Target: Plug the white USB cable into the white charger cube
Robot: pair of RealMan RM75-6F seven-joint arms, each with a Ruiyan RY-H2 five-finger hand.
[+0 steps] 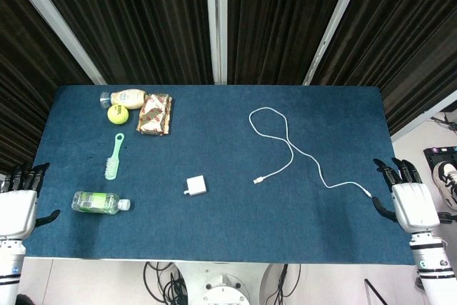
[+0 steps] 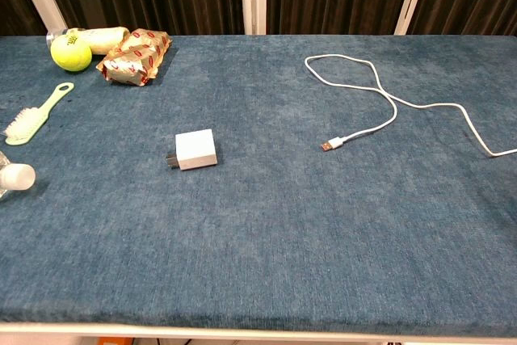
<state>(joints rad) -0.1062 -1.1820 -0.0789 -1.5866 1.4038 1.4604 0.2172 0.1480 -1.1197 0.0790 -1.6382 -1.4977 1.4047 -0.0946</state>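
Note:
The white charger cube lies flat near the middle of the blue table, its prongs pointing left. The white USB cable loops across the right half; its USB plug lies loose right of the cube, about a hand's width away. My left hand hangs at the table's left edge, fingers spread, holding nothing. My right hand hangs at the right edge, fingers apart and empty, close to the cable's far end. Neither hand shows in the chest view.
At the back left lie a tennis ball, a small bottle on its side and a snack packet. A green brush and a water bottle lie nearer the left front.

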